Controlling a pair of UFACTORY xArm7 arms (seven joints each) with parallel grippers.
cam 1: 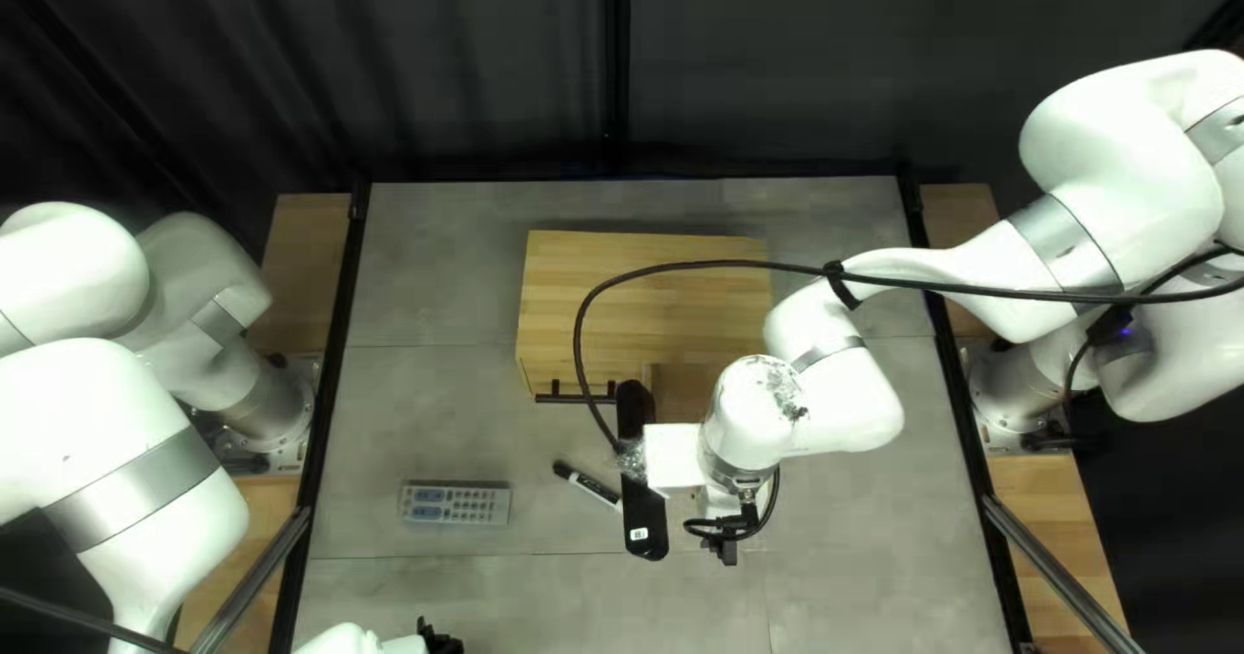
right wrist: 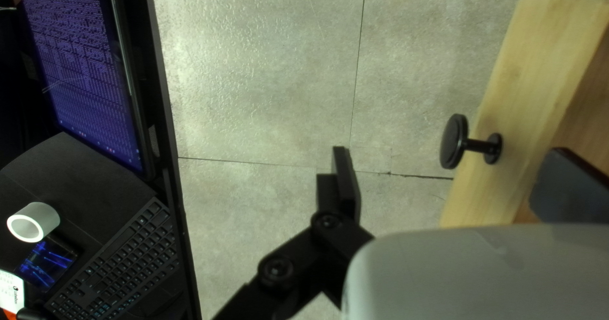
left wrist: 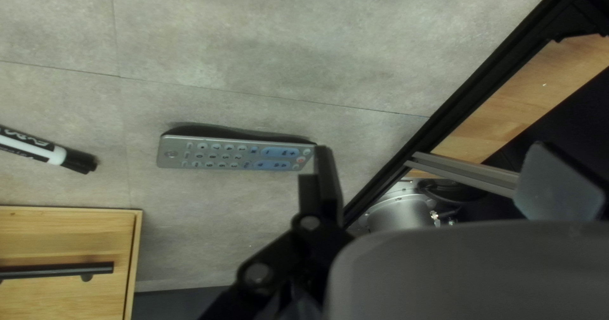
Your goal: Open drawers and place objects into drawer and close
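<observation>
Remote (cam 1: pixel 454 504) lies lengthwise sideways, red-button end leftward, left gripper (cam 1: pixel 441 641) and right gripper (cam 1: pixel 636 469) released

Top left view: the left gripper (cam 1: pixel 441 641), cut off by the bottom edge; the drawer (cam 1: pixel 680 392), partly hidden beneath the right arm (cam 1: pixel 829 401). Left wrist view: marker (left wrist: pixel 38 150) and cabinet (left wrist: pixel 63 234), both cropped. Right wrist view: screen (right wrist: pixel 82 72) and white card (right wrist: pixel 11 291), likewise cropped.

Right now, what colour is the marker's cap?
The cap is black, clearest in the left wrist view.
</observation>
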